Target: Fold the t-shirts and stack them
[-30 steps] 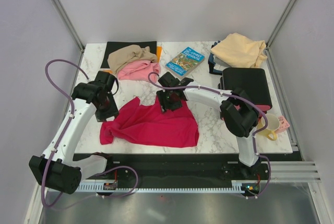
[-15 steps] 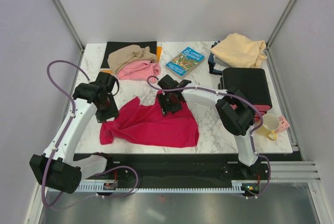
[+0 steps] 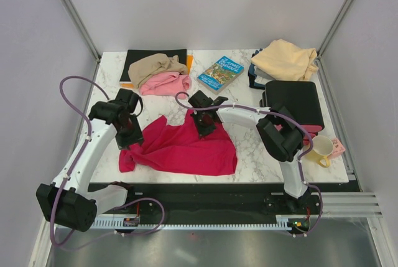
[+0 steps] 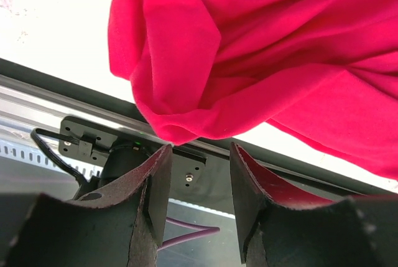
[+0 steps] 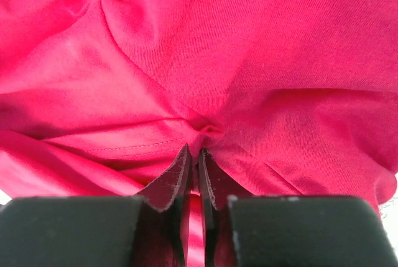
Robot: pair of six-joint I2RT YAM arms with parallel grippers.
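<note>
Lying crumpled and half spread near the front edge of the table (image 3: 261, 149), the red shirt (image 3: 186, 149) covered the middle-left of the marble top, its far edge drawn up into a small peak. The right gripper (image 3: 205, 129) was on the middle of the shirt, and the right wrist view showed its fingers (image 5: 174, 177) squeezed almost together on a pinched fold of the red cloth. The left gripper (image 3: 130, 137) was at the shirt's left edge; in the left wrist view its fingers (image 4: 155, 186) stood well apart, with a rounded fold of red cloth just beyond the tips and nothing clamped between them.

Farther back on the left, the pink shirt (image 3: 163, 83) sat bunched against the tan shirt (image 3: 155, 65), which rested partly on a black mat (image 3: 140, 55). A blue book (image 3: 221, 73) lay just to the right of the pink shirt. The cream shirt (image 3: 286, 60) was heaped in the far right corner, well apart from the others. In front of it was a black case (image 3: 292, 102), and a yellow mug (image 3: 321, 149) stood near the right edge.
</note>
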